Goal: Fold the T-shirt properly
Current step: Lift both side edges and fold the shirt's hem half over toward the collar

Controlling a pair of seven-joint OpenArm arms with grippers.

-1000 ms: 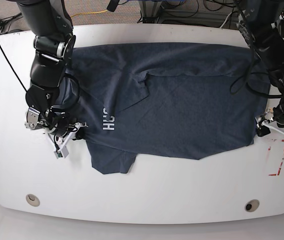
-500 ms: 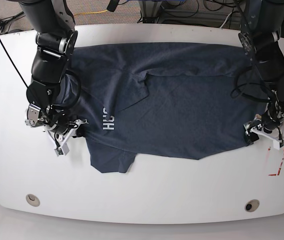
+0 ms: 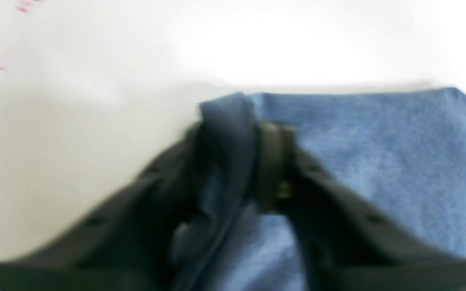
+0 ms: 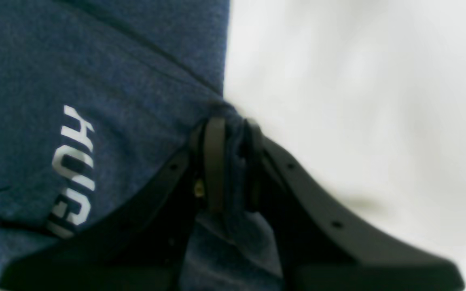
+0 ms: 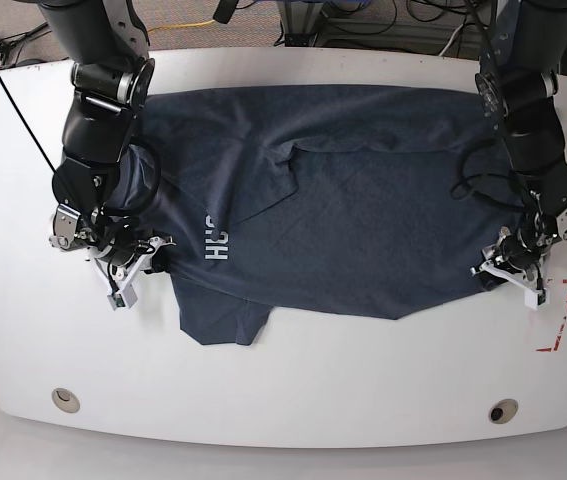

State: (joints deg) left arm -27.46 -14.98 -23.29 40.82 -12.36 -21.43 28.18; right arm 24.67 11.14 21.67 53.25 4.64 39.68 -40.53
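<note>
Bench (image 5: 283, 390) in front of the T-shirt (image 5: 363, 210) is bare — open passage; red tape marks (image 5: 555, 325) lie flat near the right edge.

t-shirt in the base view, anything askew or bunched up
Yes. The T-shirt lies partly folded but uneven: a diagonal crease runs through the middle, and one sleeve sticks out past the near edge toward the table front.

White table (image 5: 283, 390) w/ rounded corners, dark blue T-shirt (image 5: 363, 220) spread flat across its middle, red marks (image 5: 555, 325) nr right edge, two round holes (image 5: 503, 411) along front.
</note>
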